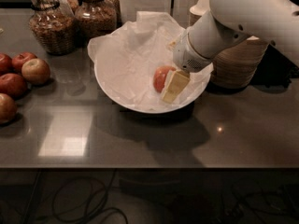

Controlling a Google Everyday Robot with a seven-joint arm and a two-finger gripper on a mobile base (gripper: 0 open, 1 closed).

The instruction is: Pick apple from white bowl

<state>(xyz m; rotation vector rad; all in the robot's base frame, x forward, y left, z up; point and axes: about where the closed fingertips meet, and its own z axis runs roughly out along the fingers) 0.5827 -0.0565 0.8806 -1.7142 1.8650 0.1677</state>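
Apple (160, 78) in white bowl (136, 107), partly hidden behind gripper (171, 89), seemingly touches it; grip state cannot be told.

Glossy grey countertop (140, 141); cables (77, 192) on dark floor (261, 202).

The apple (160, 78) is orange-red. The white bowl (150, 108) holds white paper (135, 55). The cream-coloured gripper (171, 85) is inside the bowl, just beside the apple. The desk (140, 141) is grey.

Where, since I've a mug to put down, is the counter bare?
The front strip of the counter, from the red apples at left past the white bowl, is bare. Crowded behind: jars, stacked bowls. The gripper sits in the bowl beside the apple.
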